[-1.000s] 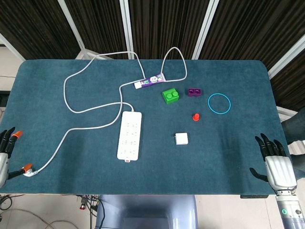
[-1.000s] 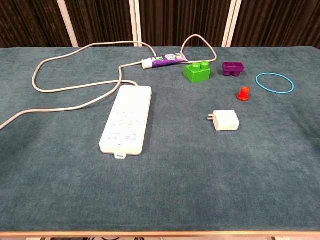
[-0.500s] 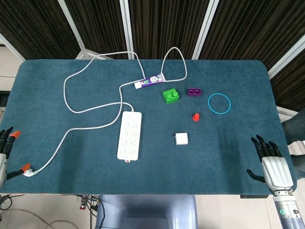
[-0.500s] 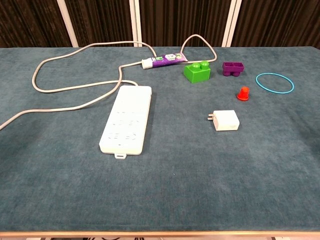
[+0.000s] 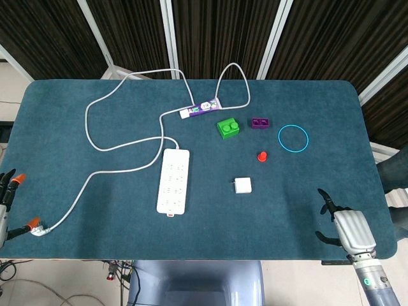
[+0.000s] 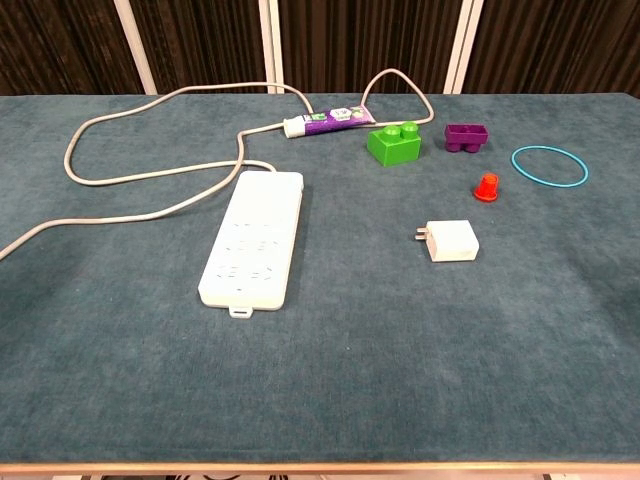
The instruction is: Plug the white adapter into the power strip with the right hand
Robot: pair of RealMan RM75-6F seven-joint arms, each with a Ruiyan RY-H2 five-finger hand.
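Right hand (image 5: 347, 224) at table's near right corner, fingers spread, holding nothing. White adapter (image 5: 242, 185) lies flat well to hand's left, slightly farther out. Power strip (image 5: 173, 180) beyond adapter, farther left. Left hand (image 5: 6, 204) open at near left edge

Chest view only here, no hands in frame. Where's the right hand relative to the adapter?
Observer: Head view has the right hand over the near right corner of the table, well to the right of the adapter and not touching it.
Operator: Holding anything?
Observer: No. Its fingers are apart and there is nothing in them.
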